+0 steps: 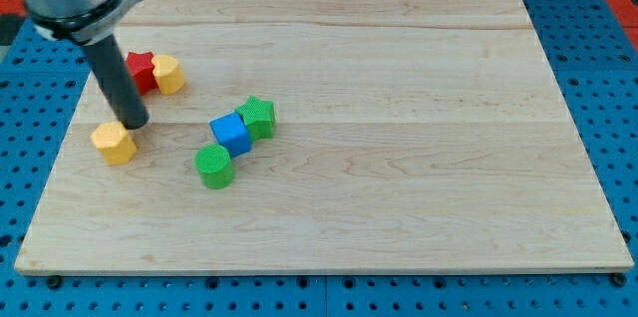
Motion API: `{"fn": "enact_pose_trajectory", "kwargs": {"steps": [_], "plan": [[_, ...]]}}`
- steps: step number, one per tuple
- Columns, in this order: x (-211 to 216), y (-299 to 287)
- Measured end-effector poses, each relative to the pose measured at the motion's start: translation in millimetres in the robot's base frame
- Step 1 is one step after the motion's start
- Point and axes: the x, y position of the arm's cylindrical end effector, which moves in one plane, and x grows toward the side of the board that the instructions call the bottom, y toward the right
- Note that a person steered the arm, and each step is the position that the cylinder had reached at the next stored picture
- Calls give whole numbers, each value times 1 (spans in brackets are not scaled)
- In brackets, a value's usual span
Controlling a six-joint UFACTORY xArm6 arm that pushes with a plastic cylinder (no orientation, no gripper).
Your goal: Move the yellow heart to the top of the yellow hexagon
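Observation:
The yellow hexagon (115, 144) lies near the board's left edge. The yellow heart (168, 75) lies above and to the right of it, touching a red block (140, 69) on its left. My tip (133, 124) rests on the board at the hexagon's upper right edge, touching it or nearly so. The dark rod rises from there toward the view's top left and stands between the heart and the hexagon.
A green star (258, 116), a blue cube (230, 134) and a green cylinder (213, 167) lie in a diagonal cluster to the right of the hexagon. The wooden board (399, 207) sits on a blue perforated table.

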Motion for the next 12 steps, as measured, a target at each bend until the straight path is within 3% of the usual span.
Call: {"fn": "enact_pose_trajectory", "kwargs": {"steps": [1, 2, 3, 4, 6, 7, 9, 12], "plan": [[47, -14], [56, 0], [-1, 75], [-66, 88], [-114, 67], [-114, 17], [-91, 47], [-32, 45]]}}
